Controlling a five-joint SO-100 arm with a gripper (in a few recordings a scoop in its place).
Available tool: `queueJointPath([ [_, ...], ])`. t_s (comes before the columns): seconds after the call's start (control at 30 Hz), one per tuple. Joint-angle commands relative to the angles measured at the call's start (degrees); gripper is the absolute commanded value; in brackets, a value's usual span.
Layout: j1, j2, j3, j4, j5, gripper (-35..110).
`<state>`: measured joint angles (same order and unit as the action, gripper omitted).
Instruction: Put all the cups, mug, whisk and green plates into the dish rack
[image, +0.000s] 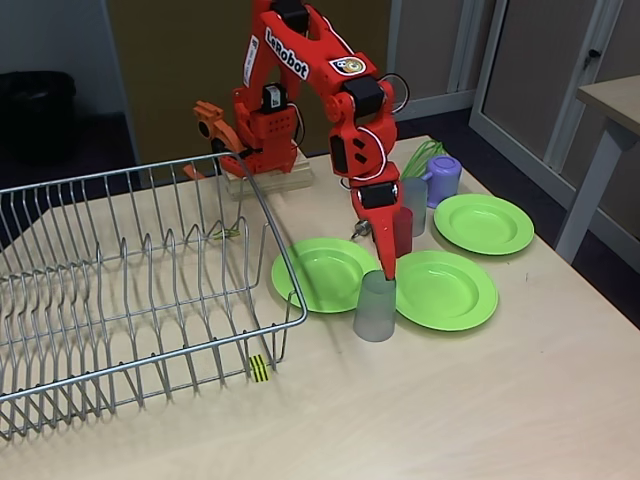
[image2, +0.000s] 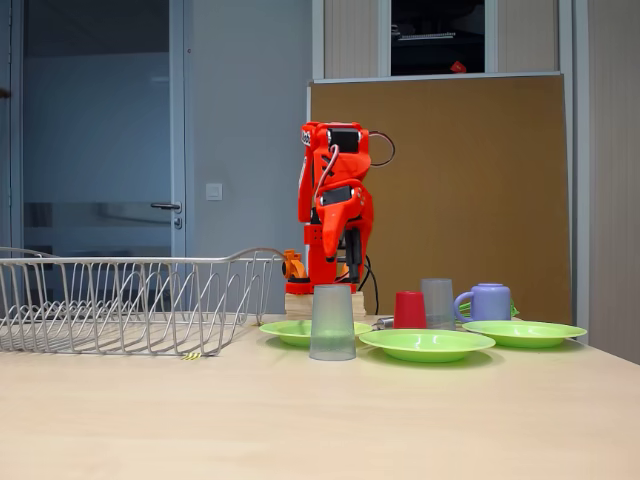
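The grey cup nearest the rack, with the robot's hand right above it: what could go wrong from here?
1. The hand comes down at the top of the grey cup; I cannot tell if it is open. A finger landing on the top could tip the cup.
2. The cup stands at the edges of two green plates; pushed sideways, it may catch on a rim.
3. The red cup stands close behind the hand and could be knocked.

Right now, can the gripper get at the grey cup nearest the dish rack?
Probably yes. The gripper hangs directly over that grey cup, fingertips at its top. The cup stands upside down with its closed base up; two green plates flank it.
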<state>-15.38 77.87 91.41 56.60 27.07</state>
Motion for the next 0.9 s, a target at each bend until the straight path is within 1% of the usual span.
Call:
queueJointPath([
  [0.0, -0.5, -1.8, -5.0, 2.6, 2.2, 37],
  [0.27, 0.0, -7.7, -9.7, 4.7, 3.3, 37],
  [0.47, 0.4, -9.9, -10.8, 4.4, 3.8, 34],
  [0.57, 0.9, -10.5, -10.9, 4.1, 3.9, 28],
  [0.67, 1.5, -11.7, -11.6, 3.9, 3.7, 19],
  [0.87, 2.5, -13.7, -13.5, 4.4, 1.5, 8],
])
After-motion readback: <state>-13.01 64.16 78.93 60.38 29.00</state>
